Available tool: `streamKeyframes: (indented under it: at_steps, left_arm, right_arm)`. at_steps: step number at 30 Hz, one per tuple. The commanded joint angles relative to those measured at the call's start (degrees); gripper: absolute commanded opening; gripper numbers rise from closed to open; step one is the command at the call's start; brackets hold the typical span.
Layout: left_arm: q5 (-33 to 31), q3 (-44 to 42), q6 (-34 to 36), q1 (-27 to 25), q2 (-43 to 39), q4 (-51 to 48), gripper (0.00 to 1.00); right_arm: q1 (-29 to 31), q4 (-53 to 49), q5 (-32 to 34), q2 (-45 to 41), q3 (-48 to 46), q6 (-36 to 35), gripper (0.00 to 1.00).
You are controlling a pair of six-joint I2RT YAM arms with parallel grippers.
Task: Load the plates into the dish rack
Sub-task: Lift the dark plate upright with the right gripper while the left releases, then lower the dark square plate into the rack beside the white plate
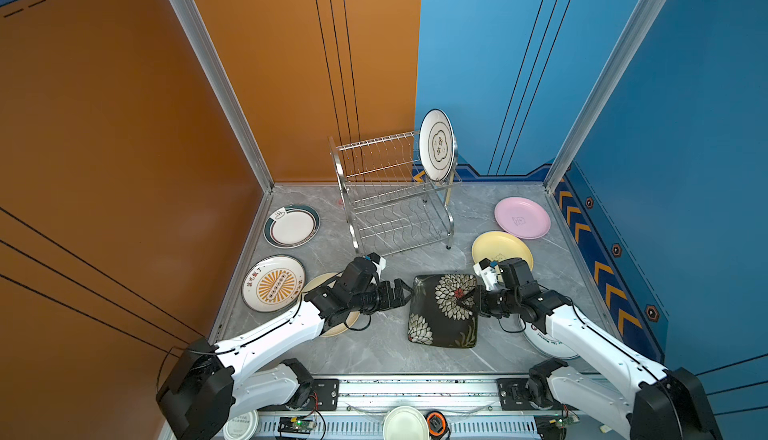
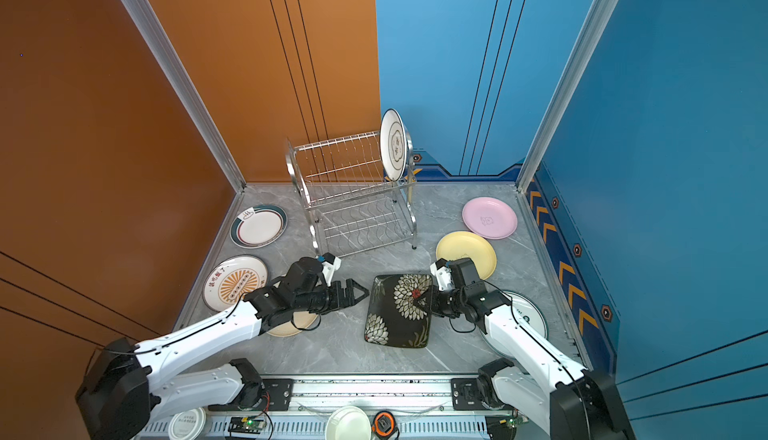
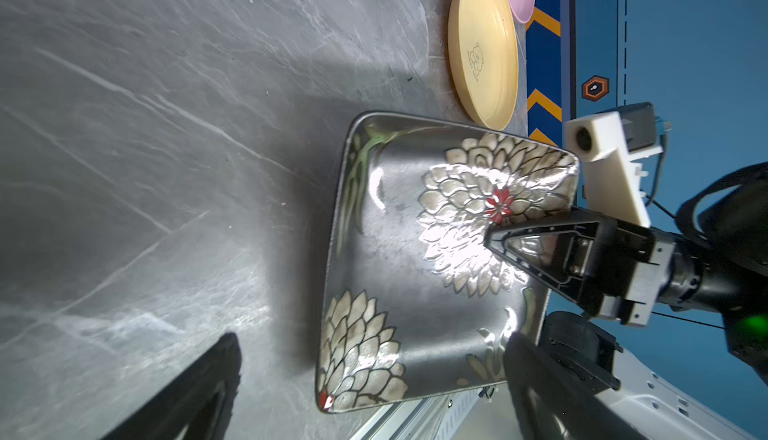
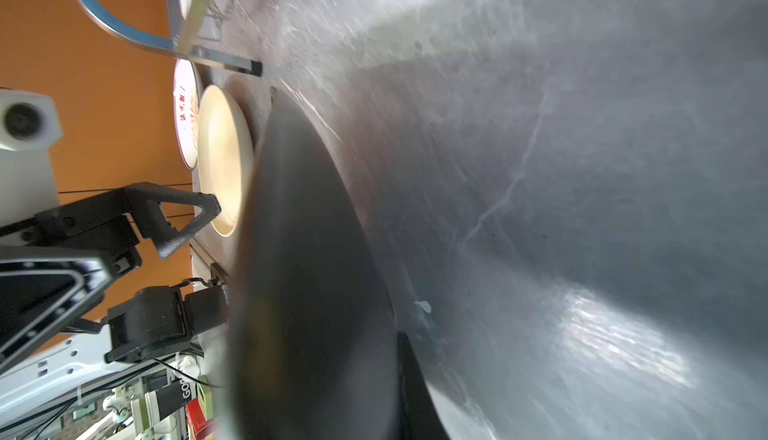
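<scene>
One green-rimmed plate (image 1: 435, 145) upright in the top tier of the single dish rack (image 1: 390, 197); six plates (image 1: 522, 217) flat on the tabletop (image 1: 374, 346). Eighth, the square black plate (image 1: 432, 325), pinched at its right edge by the right tool (image 1: 460, 301); left tool (image 1: 409, 296) spread wide, empty, just beside it.

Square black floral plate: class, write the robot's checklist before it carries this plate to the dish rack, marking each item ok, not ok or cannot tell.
1. Right gripper shut on the square black floral plate's rim: ok.
2. Left gripper open: ok.
3. Left gripper clear of the plate's edge: cannot tell.
4. Dish rack upright with free upper slots: ok.
5. Green-rimmed plate standing at the rack's right end, out of the way: ok.
6. Grip firm enough for lifting: cannot tell.
</scene>
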Motion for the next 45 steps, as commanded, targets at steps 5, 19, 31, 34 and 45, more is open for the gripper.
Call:
streamKeyframes:
  at_steps: [5, 19, 31, 34, 45]
  left_arm:
    - [-2.9, 0.9, 3.3, 3.8, -5.9, -10.2, 0.98]
    - [1.0, 2.4, 6.2, 11.7, -7.3, -11.3, 0.98]
    - [3.4, 2.6, 7.5, 15.0, -8.4, -11.7, 0.98]
    - [4.0, 2.6, 7.9, 15.5, -8.6, -11.9, 0.98]
    - [5.5, 2.0, 8.5, 17.0, -8.3, -11.9, 0.98]
  right_arm:
    - [1.5, -13.3, 11.8, -6.1, 19.8, -4.2, 0.0]
    - [6.3, -19.6, 24.8, 6.2, 54.4, -8.8, 0.0]
    - [10.8, -20.2, 37.8, 20.7, 81.8, -13.0, 0.0]
    - [11.8, -18.8, 41.9, 24.5, 87.2, -15.1, 0.0]
    - [14.1, -2.0, 54.4, 34.2, 91.4, -23.5, 0.0]
